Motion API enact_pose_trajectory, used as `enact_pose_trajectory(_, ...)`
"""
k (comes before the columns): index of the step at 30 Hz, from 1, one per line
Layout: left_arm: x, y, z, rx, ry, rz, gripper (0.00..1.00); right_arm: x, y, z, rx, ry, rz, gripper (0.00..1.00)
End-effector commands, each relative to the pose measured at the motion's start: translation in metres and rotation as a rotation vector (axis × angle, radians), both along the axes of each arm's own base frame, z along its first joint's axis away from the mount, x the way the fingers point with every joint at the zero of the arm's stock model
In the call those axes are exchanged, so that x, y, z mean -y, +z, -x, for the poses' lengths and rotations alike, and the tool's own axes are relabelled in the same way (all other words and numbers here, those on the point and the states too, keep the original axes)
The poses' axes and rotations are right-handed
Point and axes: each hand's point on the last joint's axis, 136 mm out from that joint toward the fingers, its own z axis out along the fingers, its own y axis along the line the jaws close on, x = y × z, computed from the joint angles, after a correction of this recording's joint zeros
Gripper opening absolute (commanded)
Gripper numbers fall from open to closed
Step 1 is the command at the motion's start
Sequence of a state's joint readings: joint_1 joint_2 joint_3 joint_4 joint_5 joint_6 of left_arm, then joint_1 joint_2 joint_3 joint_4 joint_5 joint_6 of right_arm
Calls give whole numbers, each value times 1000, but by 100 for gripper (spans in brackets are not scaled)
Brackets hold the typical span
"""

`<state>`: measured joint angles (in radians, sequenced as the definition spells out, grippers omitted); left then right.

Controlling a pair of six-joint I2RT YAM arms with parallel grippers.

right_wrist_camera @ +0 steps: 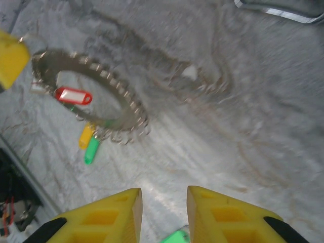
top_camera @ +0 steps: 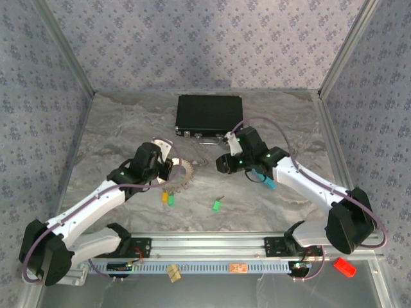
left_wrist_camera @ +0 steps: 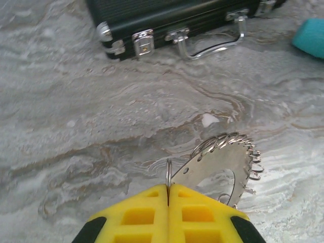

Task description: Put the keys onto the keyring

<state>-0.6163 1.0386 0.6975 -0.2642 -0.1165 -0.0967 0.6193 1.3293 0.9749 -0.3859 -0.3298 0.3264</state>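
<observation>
Closed black case (left_wrist_camera: 167, 11) beyond keyring (left_wrist_camera: 212, 168)

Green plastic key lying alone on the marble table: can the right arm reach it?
Probably yes. The right gripper is open, and the lone green plastic key lies on bare tabletop just below its fingertips, nothing between.

Lab cell: papered walls (top_camera: 192, 45), aluminium rail (top_camera: 212, 242)
</observation>
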Motion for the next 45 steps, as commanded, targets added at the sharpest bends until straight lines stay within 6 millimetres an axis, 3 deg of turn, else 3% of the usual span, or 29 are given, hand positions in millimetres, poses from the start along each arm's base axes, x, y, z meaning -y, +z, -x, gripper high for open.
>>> enact_pose_trajectory(1, 19, 17, 2, 103, -174, 31, 0, 2, 30, -14, 119, 53, -4, 30)
enact_pose_trajectory(5, 31, 18, 11, 123, -297, 65, 0, 3, 46, -28, 226, 85, 2, 29)
enact_pose_trajectory(12, 44, 32, 27, 206, -460, 102, 0, -10, 76, -27, 500, 283, -32, 29)
enact_pose_trajectory(19, 54, 39, 51, 235, -619, 146, 0, -57, 67, 10, 652, 691, -147, 30)
enact_pose_trajectory(23, 58, 40, 58, 258, -669, 151, 0, -75, 52, 32, 699, 849, -168, 32)
enact_pose_trajectory(31, 62, 41, 66, 320, -725, 149, 0, -100, 26, 42, 656, 901, -193, 33)
enact_pose_trajectory(37, 63, 40, 68, 324, -743, 144, 0, -108, 13, 47, 637, 925, -190, 31)
enact_pose_trajectory(45, 65, 39, 69, 327, -749, 144, 0, -114, 10, 45, 641, 929, -186, 22)
